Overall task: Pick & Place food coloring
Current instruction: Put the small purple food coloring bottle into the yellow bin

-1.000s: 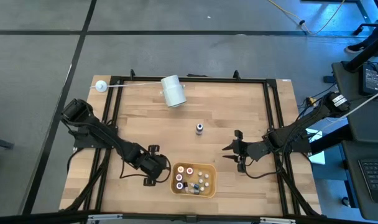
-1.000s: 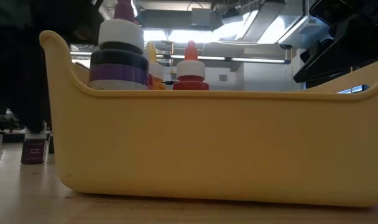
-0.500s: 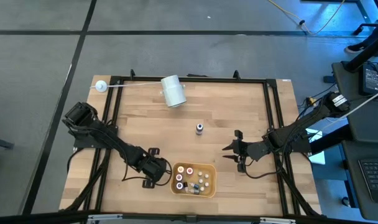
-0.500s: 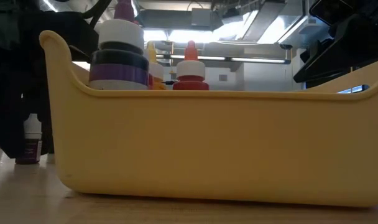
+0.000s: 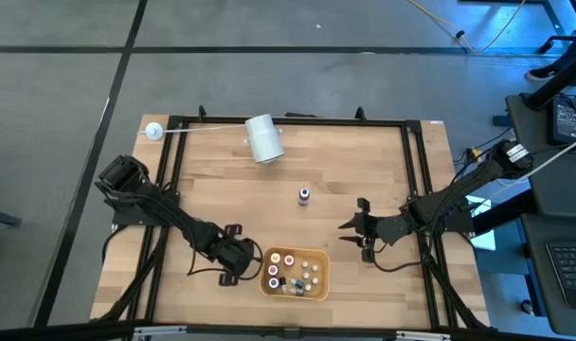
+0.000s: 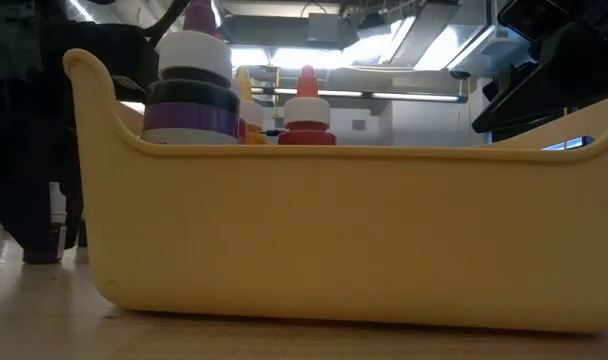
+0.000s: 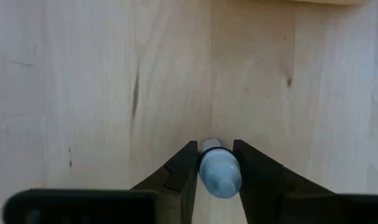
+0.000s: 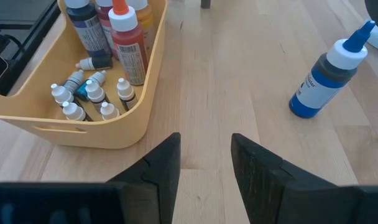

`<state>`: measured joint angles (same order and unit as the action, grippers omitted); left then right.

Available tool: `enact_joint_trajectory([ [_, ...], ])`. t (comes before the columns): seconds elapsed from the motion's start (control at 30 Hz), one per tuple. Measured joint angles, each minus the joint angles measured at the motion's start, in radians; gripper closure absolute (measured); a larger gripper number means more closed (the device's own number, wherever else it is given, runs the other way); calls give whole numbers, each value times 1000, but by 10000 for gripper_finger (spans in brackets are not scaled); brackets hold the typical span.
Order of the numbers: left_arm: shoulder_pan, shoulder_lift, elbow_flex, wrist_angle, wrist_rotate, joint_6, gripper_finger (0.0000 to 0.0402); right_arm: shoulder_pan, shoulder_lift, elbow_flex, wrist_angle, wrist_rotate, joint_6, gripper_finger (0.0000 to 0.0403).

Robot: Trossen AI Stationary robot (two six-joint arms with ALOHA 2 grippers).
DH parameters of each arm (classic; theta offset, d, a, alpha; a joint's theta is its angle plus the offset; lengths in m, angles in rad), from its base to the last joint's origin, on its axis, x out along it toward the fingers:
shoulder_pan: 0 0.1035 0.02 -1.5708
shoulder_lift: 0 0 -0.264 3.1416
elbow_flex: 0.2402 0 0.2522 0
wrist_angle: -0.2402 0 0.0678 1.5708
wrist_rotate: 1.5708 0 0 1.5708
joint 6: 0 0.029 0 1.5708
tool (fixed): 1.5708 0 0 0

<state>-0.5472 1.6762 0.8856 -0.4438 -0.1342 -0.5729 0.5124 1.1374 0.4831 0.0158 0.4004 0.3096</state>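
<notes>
A yellow bin [image 5: 324,277] near the table's near edge holds several food coloring bottles [image 8: 92,93], large and tiny. One more small bottle [image 7: 219,174], pale-capped with a purple label [image 6: 52,242], stands on the wood just left of the bin. My left gripper [image 5: 233,254] is over it, pointing down and shut on it. A blue bottle [image 5: 304,195] with a white cap stands alone mid-table. My right gripper [image 5: 359,227] hovers open right of the bin, above bare wood, with the blue bottle [image 8: 329,74] ahead of it. My left gripper pinches the small bottle between its two fingers [image 7: 186,168], which come from above and point down. They close on the bottle's upper body just below the cap [image 7: 221,182]. The bottle is upright, and in the low view its foot [image 6: 46,258] looks level with the table.
A big white roll [image 5: 263,138] lies near the far edge, with a small white ball on a thin rod [image 5: 153,131] at the far left corner. A black frame [image 5: 411,170] borders the table. Bare wood lies between the bin and the roll.
My left gripper has moved in over the small bottle left of the bin, and its dark fingers now stand tight on both sides of it, hiding most of it in the low view. The bottle stays where it stood.
</notes>
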Motion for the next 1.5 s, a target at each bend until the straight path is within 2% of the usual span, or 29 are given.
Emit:
enact_joint_trajectory([
  [0.1, 0, -9, 0, 0, 20, -8, 332, 0, 0, 0, 0, 0, 0, 258],
  [0.3, 0, -48, 56, -33, 24, -9, 334, 0, 0, 0, 0, 0, 0, 258],
  [0.6, 45, -112, 322, -241, -14, -98, 333, 0, 0, 0, 0, 0, 0, 258],
  [0.7, 48, -112, 417, -282, -73, -47, 334, 0, 0, 0, 0, 0, 0, 258],
  [0.8, 48, -102, 487, -230, -126, 52, 334, 0, 0, 0, 0, 0, 0, 258],
  [1.0, 51, -20, 612, -170, -132, 182, 334, 0, 0, 0, 0, 0, 0, 258],
  [1.13, 60, 71, 702, -167, -94, 232, 334, 0, 0, 0, 0, 0, 0, 258],
  [1.5, 57, 334, 863, -165, -4, 247, 327, 0, 0, 0, -3, 0, -5, 258],
])
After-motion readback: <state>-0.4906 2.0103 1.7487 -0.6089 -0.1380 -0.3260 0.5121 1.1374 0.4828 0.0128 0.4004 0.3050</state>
